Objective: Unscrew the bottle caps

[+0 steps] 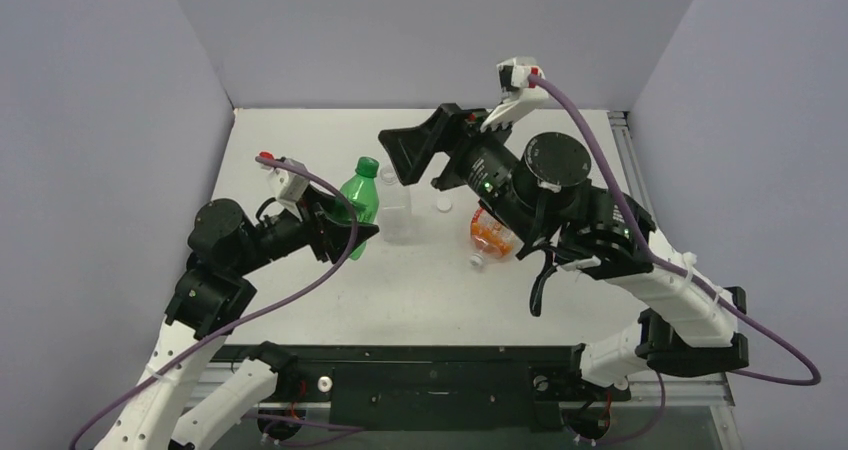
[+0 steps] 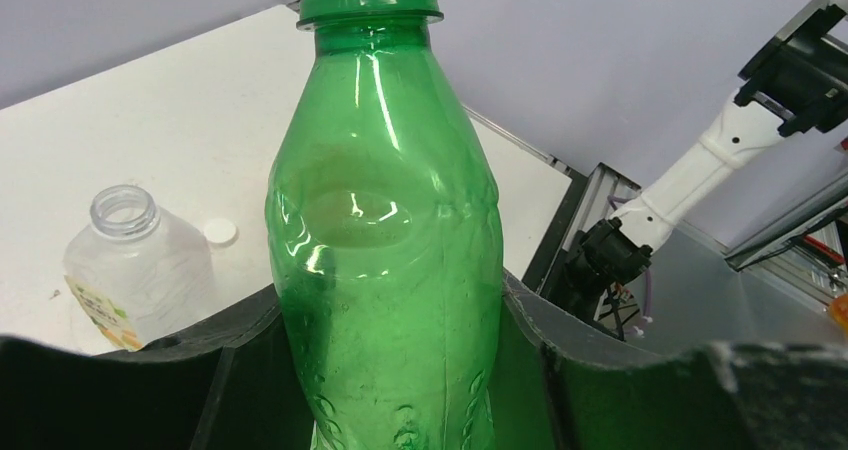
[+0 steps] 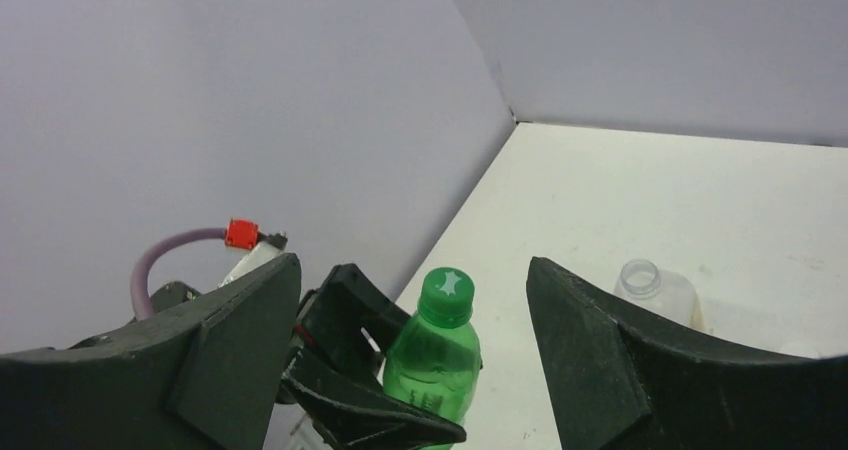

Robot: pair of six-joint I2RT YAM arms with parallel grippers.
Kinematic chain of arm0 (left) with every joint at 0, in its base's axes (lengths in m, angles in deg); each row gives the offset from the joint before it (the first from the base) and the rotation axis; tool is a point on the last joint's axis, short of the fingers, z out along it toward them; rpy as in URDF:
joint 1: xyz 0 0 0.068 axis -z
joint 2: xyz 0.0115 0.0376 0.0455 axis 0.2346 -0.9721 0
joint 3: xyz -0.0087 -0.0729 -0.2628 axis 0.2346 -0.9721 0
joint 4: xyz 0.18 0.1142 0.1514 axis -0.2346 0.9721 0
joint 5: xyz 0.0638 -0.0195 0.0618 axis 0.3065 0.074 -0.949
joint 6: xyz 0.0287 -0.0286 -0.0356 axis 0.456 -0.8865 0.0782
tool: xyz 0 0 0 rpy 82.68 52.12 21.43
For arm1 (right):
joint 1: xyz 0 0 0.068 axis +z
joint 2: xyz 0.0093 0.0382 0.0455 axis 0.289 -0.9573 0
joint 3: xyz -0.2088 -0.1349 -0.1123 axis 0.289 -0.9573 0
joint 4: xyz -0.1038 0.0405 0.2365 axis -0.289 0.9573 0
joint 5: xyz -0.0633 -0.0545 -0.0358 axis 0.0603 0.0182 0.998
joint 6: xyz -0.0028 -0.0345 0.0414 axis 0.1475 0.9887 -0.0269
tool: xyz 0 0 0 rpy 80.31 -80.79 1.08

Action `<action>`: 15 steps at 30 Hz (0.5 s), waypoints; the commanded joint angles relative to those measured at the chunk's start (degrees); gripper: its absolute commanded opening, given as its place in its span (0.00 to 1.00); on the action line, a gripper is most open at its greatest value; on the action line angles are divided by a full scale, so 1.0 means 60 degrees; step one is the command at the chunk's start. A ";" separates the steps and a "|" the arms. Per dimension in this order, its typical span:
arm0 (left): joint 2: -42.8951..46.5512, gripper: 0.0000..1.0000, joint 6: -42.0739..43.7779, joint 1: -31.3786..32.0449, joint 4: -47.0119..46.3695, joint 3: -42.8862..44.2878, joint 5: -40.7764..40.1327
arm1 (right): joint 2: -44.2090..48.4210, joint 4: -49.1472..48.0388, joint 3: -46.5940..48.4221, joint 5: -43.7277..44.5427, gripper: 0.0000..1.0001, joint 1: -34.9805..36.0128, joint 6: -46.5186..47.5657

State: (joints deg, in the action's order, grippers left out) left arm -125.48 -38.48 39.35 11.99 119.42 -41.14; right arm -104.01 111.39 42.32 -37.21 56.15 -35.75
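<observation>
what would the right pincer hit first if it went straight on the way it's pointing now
Most likely the green cap on the green bottle: in the wrist view it sits low between the fingers of the open right pincer. Depth is unclear, so the line might pass just above it.

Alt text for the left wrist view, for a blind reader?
A capped green bottle fills the frame, gripped between the dark fingers of the left pincer. Behind it, on the white table, are an uncapped clear bottle and a loose white cap.
</observation>
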 commanded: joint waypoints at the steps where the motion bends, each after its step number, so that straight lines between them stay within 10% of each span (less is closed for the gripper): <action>1: -0.0031 0.00 0.0545 0.0037 -0.0433 0.0428 -0.0396 | -0.1013 0.1612 0.1820 0.0013 0.78 -0.0382 -0.0555; 15: -0.0120 0.00 0.2696 0.0790 -0.0619 0.0225 -0.0991 | -0.1086 0.1223 0.0445 -0.1395 0.65 -0.0856 -0.1052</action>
State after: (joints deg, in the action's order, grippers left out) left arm -125.48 -26.07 43.06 11.77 119.42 -45.60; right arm -113.08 122.27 46.08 -43.00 51.36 -41.67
